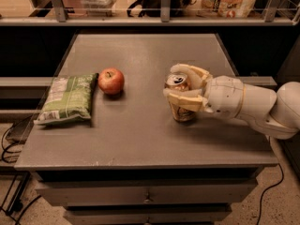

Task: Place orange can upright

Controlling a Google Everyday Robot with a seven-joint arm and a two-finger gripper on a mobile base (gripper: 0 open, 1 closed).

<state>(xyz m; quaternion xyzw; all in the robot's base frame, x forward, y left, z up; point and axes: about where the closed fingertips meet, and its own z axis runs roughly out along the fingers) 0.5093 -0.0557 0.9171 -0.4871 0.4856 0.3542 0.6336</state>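
The orange can stands upright on the grey table, right of centre, with its silver top and pull tab facing up. My gripper reaches in from the right and is opening around the can. One cream finger crosses the can's front and the other sits behind its top. The white arm runs off to the right edge.
A red apple lies left of the can. A green snack bag lies at the table's left edge. A shelf rail with packages runs behind the table. Drawers are below the front edge.
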